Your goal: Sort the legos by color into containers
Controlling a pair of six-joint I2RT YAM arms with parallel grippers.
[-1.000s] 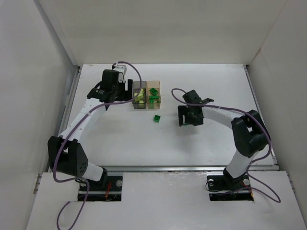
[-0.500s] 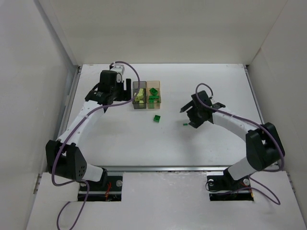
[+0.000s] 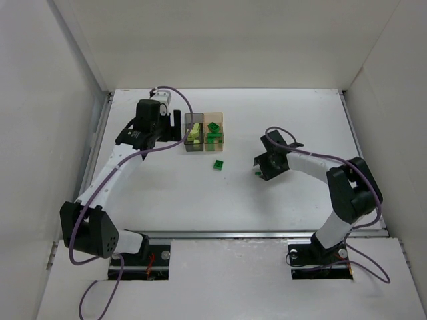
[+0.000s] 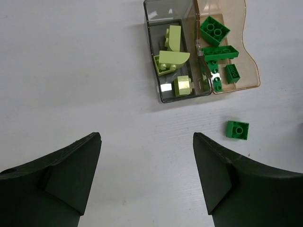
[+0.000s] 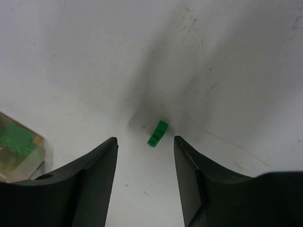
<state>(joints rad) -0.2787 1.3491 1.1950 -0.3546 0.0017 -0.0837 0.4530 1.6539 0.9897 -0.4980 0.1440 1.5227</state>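
Two legos lie loose on the white table [image 3: 173, 193]: a square green lego [image 4: 237, 129] just in front of the amber container [image 4: 247, 42], and a small green lego [image 5: 157, 133] well off to the right. Green bricks sit in the amber container, pale yellow ones in the grey container [image 4: 163, 14] joined to it. The right gripper [image 5: 145, 139] is low over the small green lego, its jaws parted either side and not touching it. The left gripper [image 4: 146, 135] hovers wide open, holding nothing.
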